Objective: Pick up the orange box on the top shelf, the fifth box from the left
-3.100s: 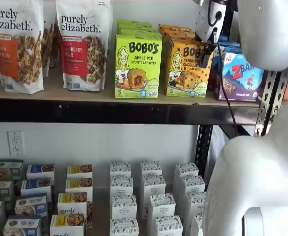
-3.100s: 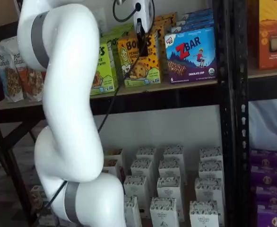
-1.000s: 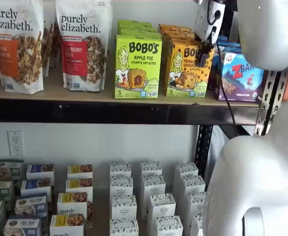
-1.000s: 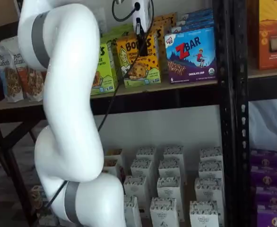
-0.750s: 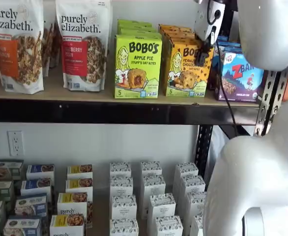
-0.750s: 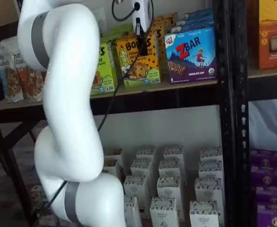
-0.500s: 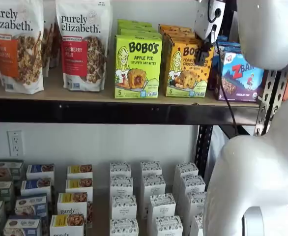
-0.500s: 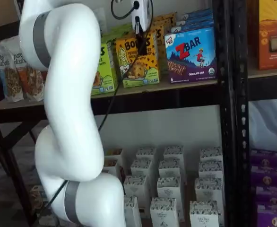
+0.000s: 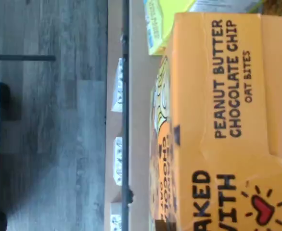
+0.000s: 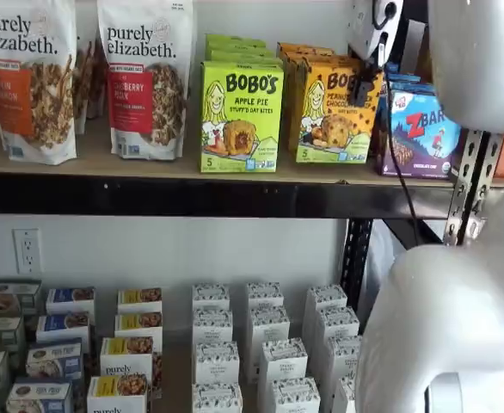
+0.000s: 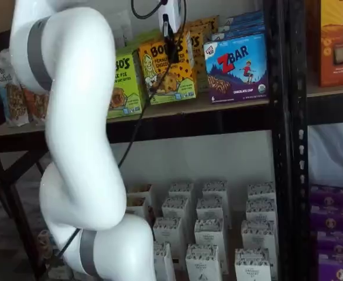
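My gripper [image 10: 365,86] is up at the top shelf [image 10: 192,168], and my black fingers [image 11: 172,50] are clamped tight on the orange box [image 10: 331,112]. You can see it in both shelf views: the box sits tipped, its bottom edge raised off the board near the front rail, with the rest of the orange row lined up behind it. The cable drops from my white body down across the box face.

In the wrist view the orange box [image 9: 218,125] fills most of the frame, its panel reading "Peanut Butter Chocolate Chip Oat Bites", the shelf board and black rail running past it and the grey floor far below.

Just beside my box on one side stands the lime-green Apple Pie box [image 10: 241,116], close to the front edge. On the other side is the blue Z Bar box [image 10: 420,129], near the end of the shelf by the perforated upright [image 10: 464,185]. Further along the board, towards the other end, stand the granola bags [image 10: 144,77]. Below, rows of small white cartons [image 10: 265,353] fill the lower level.
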`<act>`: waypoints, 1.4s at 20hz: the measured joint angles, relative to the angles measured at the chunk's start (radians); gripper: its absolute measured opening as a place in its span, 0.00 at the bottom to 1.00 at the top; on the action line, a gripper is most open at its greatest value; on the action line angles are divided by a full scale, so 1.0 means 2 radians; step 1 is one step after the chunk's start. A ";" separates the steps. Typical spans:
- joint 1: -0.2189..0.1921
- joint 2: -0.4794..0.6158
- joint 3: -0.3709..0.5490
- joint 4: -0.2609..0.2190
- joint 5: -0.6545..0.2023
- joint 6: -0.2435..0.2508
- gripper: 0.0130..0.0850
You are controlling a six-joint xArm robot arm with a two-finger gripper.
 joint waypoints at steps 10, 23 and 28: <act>-0.012 -0.053 0.015 -0.002 0.081 -0.007 0.33; -0.048 -0.186 0.138 0.010 0.102 -0.037 0.33; -0.055 -0.225 0.180 0.008 0.101 -0.046 0.33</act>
